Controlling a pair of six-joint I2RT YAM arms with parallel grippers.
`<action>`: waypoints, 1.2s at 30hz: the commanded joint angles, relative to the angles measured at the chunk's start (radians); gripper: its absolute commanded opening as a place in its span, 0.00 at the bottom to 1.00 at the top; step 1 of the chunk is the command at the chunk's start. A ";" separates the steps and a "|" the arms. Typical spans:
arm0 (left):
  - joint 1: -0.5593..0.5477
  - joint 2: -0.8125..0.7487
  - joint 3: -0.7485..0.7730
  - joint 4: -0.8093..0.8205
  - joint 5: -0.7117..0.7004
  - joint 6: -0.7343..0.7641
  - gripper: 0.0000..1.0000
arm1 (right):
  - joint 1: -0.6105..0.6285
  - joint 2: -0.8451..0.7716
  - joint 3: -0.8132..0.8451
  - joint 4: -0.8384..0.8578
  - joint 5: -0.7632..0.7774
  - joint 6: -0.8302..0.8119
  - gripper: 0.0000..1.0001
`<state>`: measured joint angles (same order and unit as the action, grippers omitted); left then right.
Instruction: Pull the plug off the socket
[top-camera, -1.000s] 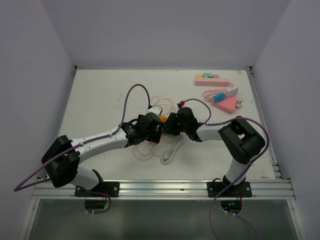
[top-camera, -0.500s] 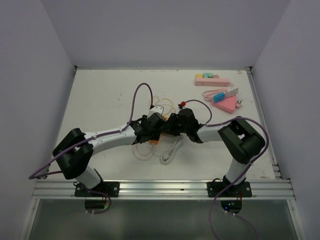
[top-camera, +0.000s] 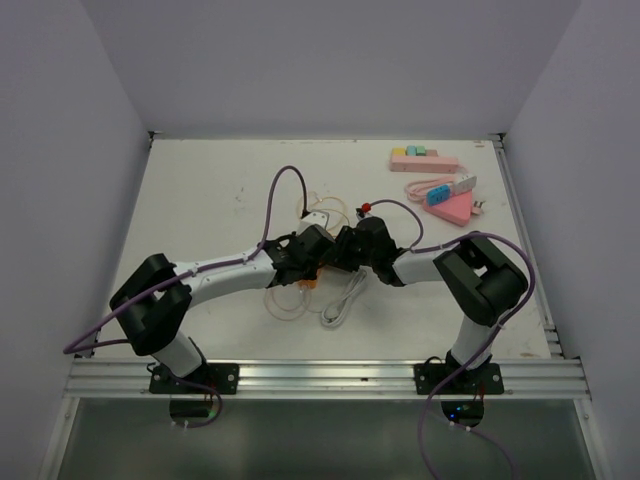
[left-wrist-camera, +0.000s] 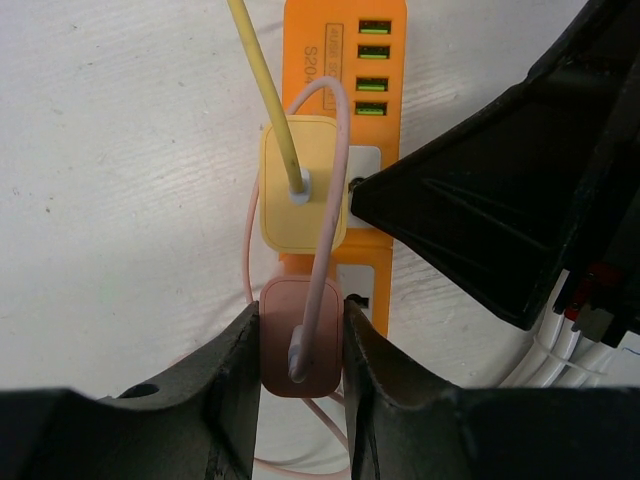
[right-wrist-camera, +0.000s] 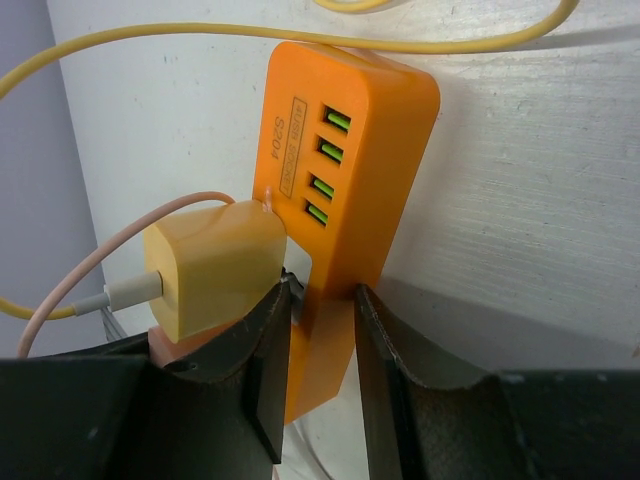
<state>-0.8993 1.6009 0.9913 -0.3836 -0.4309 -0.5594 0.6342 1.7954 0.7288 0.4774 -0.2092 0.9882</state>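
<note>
Left wrist: left gripper (left-wrist-camera: 300, 345) clenched on pink plug (left-wrist-camera: 280, 340) in orange socket strip (left-wrist-camera: 322, 50); right gripper (right-wrist-camera: 322, 300) clamps strip. Grasp likely complete; next, a straight pull off

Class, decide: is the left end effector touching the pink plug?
Touching. Left wrist view: the left end effector has both fingers flush against the pink plug.

We see a white tabletop (top-camera: 200, 200) bearing an orange plastic power strip (left-wrist-camera: 335, 60) at centre, pastel blocks (top-camera: 425, 158) upper right.
</note>
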 joint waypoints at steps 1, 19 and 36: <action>-0.006 -0.041 0.049 0.048 0.006 -0.042 0.00 | 0.002 0.064 -0.017 -0.206 0.100 -0.045 0.28; 0.091 -0.196 0.080 -0.006 -0.074 -0.047 0.00 | 0.004 0.104 0.031 -0.353 0.190 -0.083 0.26; 0.662 -0.414 0.233 -0.165 -0.169 0.165 0.00 | 0.004 0.075 0.001 -0.260 0.140 -0.114 0.34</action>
<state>-0.3439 1.2137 1.1275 -0.5156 -0.5476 -0.4606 0.6441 1.8111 0.7898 0.4091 -0.1497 0.9554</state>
